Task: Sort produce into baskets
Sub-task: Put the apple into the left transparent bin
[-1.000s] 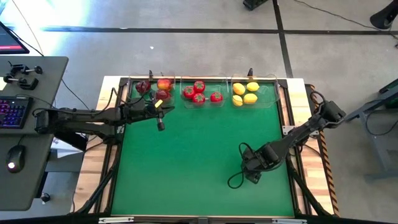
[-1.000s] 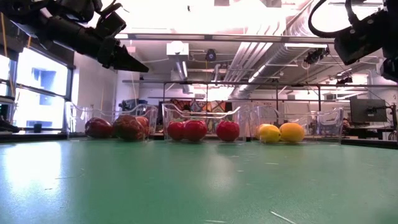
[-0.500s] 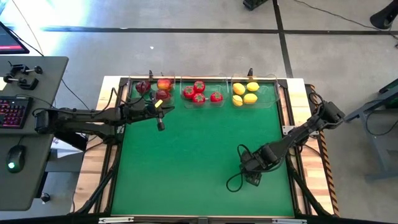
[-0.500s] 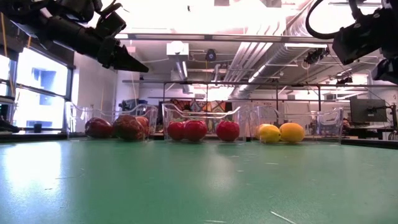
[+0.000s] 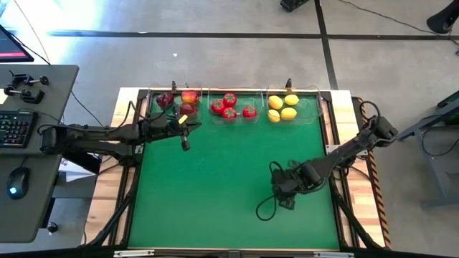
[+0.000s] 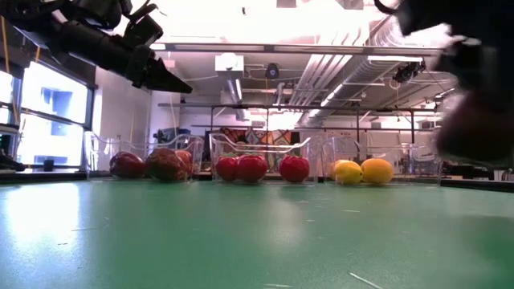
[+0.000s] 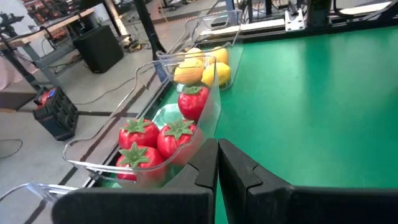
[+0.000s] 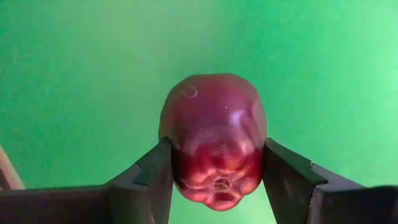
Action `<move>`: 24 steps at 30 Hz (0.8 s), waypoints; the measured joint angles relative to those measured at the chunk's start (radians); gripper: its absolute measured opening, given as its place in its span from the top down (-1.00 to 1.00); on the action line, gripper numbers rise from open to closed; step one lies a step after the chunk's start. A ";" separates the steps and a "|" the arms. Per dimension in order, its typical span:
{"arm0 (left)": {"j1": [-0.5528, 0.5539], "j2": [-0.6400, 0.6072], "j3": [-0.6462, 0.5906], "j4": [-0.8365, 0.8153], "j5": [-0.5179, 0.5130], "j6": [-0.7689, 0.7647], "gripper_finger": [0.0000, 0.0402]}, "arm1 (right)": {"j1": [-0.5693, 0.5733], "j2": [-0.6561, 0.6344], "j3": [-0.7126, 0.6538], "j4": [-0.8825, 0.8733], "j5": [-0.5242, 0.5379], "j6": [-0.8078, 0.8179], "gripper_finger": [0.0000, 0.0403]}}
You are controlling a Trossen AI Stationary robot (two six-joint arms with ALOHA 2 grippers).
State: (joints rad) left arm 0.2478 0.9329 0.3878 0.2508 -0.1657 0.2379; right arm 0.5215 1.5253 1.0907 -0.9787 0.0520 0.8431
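My right gripper (image 5: 285, 192) is over the green mat's right half, shut on a dark red apple (image 8: 214, 137). My left gripper (image 5: 185, 143) is shut and empty, above the mat just in front of the left clear bin (image 5: 176, 104), which holds dark red and red-orange apples. The middle bin (image 5: 233, 109) holds bright red green-topped fruits (image 7: 155, 143). The right bin (image 5: 287, 107) holds yellow lemons (image 7: 202, 65). In the low view my left gripper (image 6: 181, 86) hangs high at the left, and my right gripper (image 6: 474, 120) is a dark blur at the right. My right gripper pinches the dark red apple between its two fingers, one on each of its opposite sides (image 8: 169, 155). The fingers come from above, pointing down at the mat. The apple's dimpled end (image 8: 217, 183) faces the wrist camera. In the low view the gripper is above the mat's surface.
The three bins stand side by side along the mat's far edge. The green mat (image 5: 229, 186) is open between the two arms. A looped black cable (image 5: 267, 208) hangs by my right gripper. A desk with a keyboard and mouse (image 5: 21, 143) stands left of the table.
My right gripper has moved a little toward the table's left and far side and has closed on the apple; in the low view it has grown larger and blurred.
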 joint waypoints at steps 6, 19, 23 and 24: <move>0.000 0.000 0.000 0.000 0.138 -0.057 1.00 | -0.079 -0.001 0.039 0.059 0.285 -0.191 0.08; 0.001 0.019 0.000 0.005 0.141 -0.133 0.91 | -0.387 -0.001 -0.224 1.090 0.342 -0.846 0.08; -0.005 0.060 0.000 0.069 0.198 -0.144 0.72 | -0.443 -0.001 -0.289 1.286 0.245 -0.946 0.08; -0.013 0.075 0.000 0.104 0.203 -0.156 0.65 | -0.453 -0.001 -0.305 1.326 0.220 -0.954 0.08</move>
State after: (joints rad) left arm 0.2349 1.0078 0.3878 0.3548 0.0371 0.0821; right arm 0.0686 1.5242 0.7855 0.3476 0.2720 -0.1108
